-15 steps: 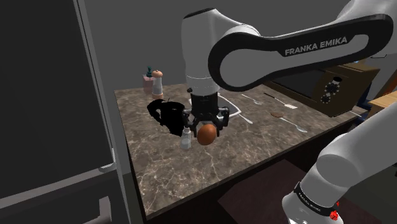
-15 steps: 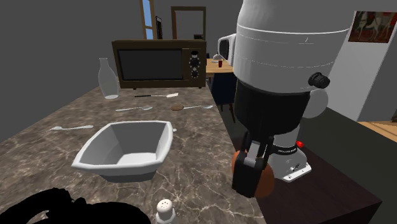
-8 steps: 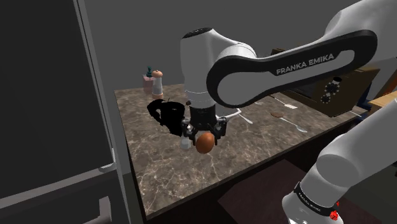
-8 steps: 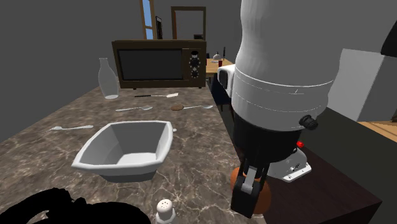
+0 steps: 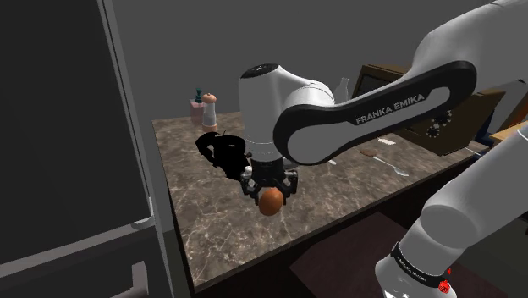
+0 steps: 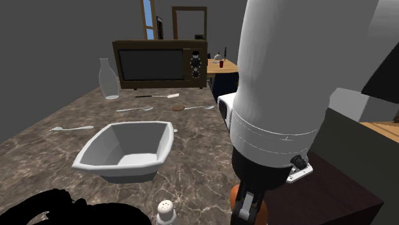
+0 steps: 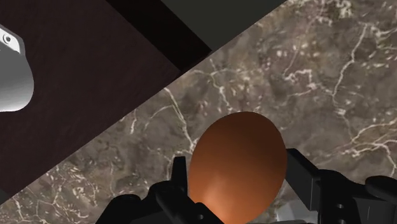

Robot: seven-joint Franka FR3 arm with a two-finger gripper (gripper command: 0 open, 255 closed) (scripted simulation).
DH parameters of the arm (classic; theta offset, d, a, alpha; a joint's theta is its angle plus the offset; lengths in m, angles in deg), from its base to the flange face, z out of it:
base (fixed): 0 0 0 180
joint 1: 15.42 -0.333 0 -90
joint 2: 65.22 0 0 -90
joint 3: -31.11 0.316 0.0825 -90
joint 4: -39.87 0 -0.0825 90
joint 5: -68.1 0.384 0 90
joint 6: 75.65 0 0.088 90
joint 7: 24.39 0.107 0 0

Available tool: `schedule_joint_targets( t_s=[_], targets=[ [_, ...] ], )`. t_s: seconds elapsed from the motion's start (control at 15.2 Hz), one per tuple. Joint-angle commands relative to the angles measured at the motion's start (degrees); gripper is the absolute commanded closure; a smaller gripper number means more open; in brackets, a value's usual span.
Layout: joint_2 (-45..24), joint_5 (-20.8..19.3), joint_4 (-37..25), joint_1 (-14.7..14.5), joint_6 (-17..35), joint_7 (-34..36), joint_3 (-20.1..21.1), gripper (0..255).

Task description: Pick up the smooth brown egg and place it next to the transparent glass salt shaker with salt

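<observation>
We see our black gripper (image 5: 271, 190) clamped on the brown egg (image 7: 236, 167), held low over the marble counter (image 7: 331, 83), salt shaker (image 6: 165, 211) near beside the fingers, white bowl (image 6: 114, 167) beyond it, microwave (image 6: 160, 64) far off

The renders are dim overall, with walls and surroundings sinking into dark grey. The white arm (image 5: 279, 102) is the brightest surface in the shoulder view, shaded softly along its underside. The veined tabletop (image 5: 211, 216) is lit weakly and evenly. A black shape (image 5: 222, 154) on it is flat and carries no shading. In the wrist view the egg (image 7: 238, 162) glows near its lower end and darkens toward its rim. The bowl (image 6: 125, 153) shows gentle shading inside. Edges stay crisp near and far.
</observation>
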Motion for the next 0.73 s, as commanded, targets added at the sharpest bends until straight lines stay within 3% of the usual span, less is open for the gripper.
schedule_joint_targets(
  t_s=[0.0,0.66],
  targets=[
    [-1.07,-0.66,0.83,0.21,1.64,0.63,0.47,255],
    [-7.27,-5.30,4.55,1.18,9.54,4.95,2.56,255]
  ],
)
